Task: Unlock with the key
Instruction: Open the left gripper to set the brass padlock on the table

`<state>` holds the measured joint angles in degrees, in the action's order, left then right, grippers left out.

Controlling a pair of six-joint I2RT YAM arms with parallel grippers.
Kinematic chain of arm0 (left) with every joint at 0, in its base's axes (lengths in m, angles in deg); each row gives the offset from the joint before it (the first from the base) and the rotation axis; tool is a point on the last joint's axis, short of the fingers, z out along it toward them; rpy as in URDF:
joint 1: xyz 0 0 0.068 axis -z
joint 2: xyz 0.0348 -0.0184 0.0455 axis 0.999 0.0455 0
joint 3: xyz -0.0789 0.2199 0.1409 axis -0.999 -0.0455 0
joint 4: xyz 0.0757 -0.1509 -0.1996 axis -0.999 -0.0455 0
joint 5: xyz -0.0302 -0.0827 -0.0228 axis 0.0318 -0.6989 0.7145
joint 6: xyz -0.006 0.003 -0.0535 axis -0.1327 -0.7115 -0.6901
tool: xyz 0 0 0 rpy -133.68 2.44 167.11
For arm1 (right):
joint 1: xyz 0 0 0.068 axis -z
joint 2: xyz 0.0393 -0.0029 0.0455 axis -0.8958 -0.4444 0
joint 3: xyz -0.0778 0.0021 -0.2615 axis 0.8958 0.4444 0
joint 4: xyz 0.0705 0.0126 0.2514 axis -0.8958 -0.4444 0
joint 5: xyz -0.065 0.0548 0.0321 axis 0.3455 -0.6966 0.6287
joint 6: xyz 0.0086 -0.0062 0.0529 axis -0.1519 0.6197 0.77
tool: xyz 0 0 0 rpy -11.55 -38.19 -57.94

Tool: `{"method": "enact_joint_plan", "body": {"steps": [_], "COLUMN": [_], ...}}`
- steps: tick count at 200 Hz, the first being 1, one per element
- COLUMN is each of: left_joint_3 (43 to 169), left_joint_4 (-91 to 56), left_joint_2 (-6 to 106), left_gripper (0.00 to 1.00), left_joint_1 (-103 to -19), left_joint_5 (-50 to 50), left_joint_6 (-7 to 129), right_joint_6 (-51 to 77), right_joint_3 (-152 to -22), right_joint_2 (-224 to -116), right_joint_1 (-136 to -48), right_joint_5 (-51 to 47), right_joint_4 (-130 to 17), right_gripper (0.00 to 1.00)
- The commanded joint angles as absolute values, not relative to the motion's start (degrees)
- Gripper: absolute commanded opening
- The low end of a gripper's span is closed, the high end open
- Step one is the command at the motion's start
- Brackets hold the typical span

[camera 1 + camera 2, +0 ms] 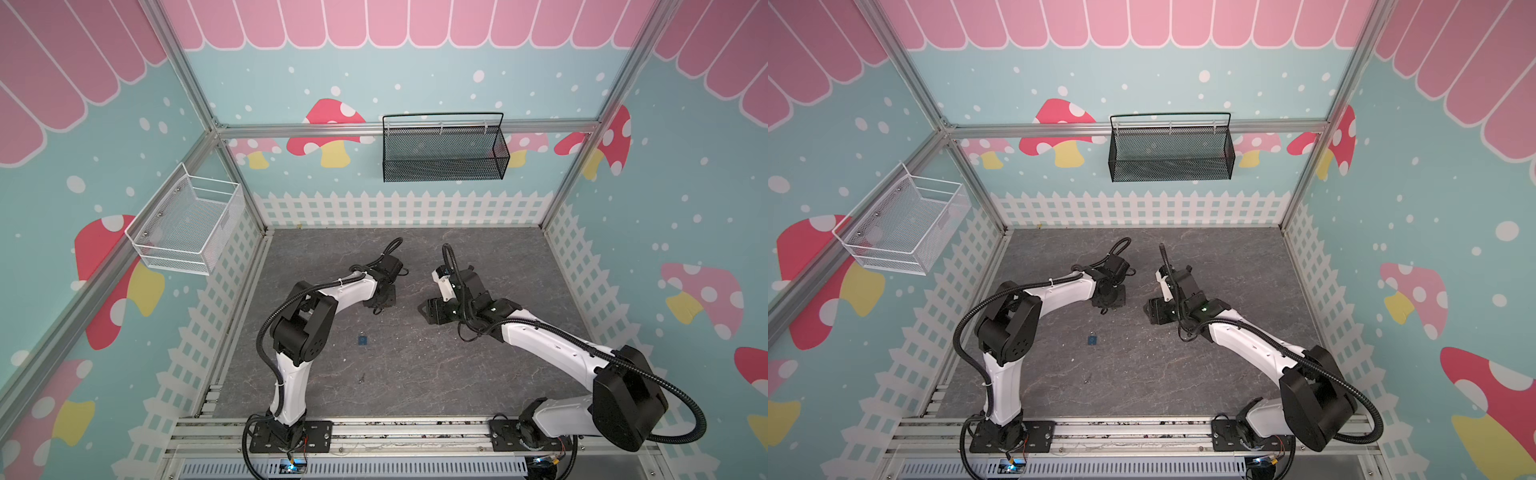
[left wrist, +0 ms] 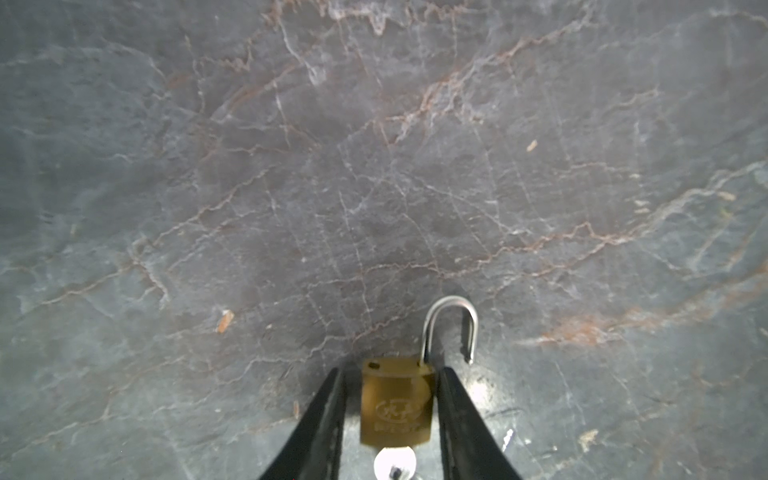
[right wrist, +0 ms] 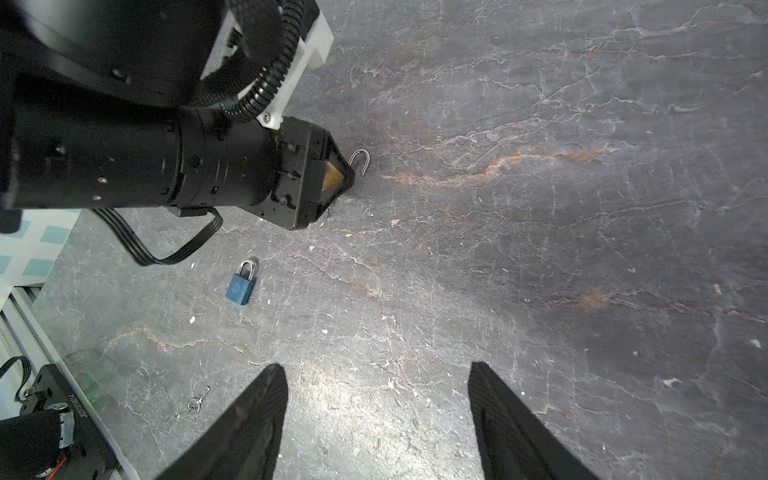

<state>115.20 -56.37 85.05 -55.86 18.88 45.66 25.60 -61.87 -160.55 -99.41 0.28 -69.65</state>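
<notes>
A brass padlock [image 2: 395, 401] lies flat on the dark marbled table, between the jaws of my left gripper [image 2: 391, 370]. Its silver shackle [image 2: 451, 324] is swung open, with one end free of the body. A silver key [image 2: 395, 463] sticks out of the padlock's bottom. The left jaws stand a little apart from the padlock, with a clear gap on one side, so this gripper is open. In the right wrist view the left gripper [image 3: 332, 178] points down at the table, with the shackle [image 3: 360, 160] poking out. My right gripper [image 3: 376, 368] is open and holds nothing.
A blue padlock [image 3: 241, 286] with its shackle shut lies nearer the front, seen in both top views [image 1: 363, 340] [image 1: 1092, 340]. A small bunch of keys [image 3: 193, 405] lies closer to the front rail. A white basket [image 1: 187, 224] and a black basket [image 1: 444, 149] hang on the walls.
</notes>
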Motion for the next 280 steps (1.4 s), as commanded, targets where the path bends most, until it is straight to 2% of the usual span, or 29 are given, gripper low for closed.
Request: {"method": "enact_joint_plan", "body": {"steps": [1,39,81,99,131,139,152,172,210,280], "left_joint_3": [115.25,112.53,104.26,99.03,90.8,89.03,86.22,81.94,77.3,72.42], "left_joint_4": [-56.42,-56.39,-54.65,-53.21,-52.35,-52.5,-52.95,-53.24,-57.23,-61.53], "left_joint_2": [81.14,73.51,59.89,52.74,40.72,38.01,33.69,27.04,17.95,11.31], "left_gripper": [0.44,0.49,0.54,0.66,0.79,0.8,0.9,0.99,1.0,1.0], "left_joint_1": [-55.85,-56.45,-57.62,-57.99,-58.99,-59.39,-60.14,-61.15,-63.58,-71.7], "left_joint_5": [19.41,20.68,21.46,22.01,21.99,21.72,21.59,21.18,21.96,19.06], "left_joint_6": [44.37,44.06,44.17,44.49,44.67,44.56,43.81,42.91,40.98,36.4], "right_joint_6": [25.6,25.59,25.59,25.77,26.77,27.06,27.82,28.57,31.53,33.12], "right_joint_3": [-62.56,-63.62,-64.59,-65.04,-65.3,-65.53,-66.18,-67.53,-70.03,-79.1], "right_joint_2": [-160.74,-160.48,-161.32,-162.26,-164.47,-165.36,-167.04,-170.23,-176.02,-187.24], "right_joint_1": [-99.83,-100.33,-103.77,-106.19,-111.56,-112.94,-115.22,-119.08,-124.77,-131.93], "right_joint_5": [-0.04,-0.78,0.27,1.22,4.73,5.03,5.74,7.58,10.3,14.1], "right_joint_4": [-69.19,-69.54,-70.1,-70.35,-69.87,-69.52,-69.32,-69.13,-68.49,-70.7], "right_gripper": [0.72,0.73,0.73,0.73,0.73,0.73,0.73,0.73,0.74,0.75]}}
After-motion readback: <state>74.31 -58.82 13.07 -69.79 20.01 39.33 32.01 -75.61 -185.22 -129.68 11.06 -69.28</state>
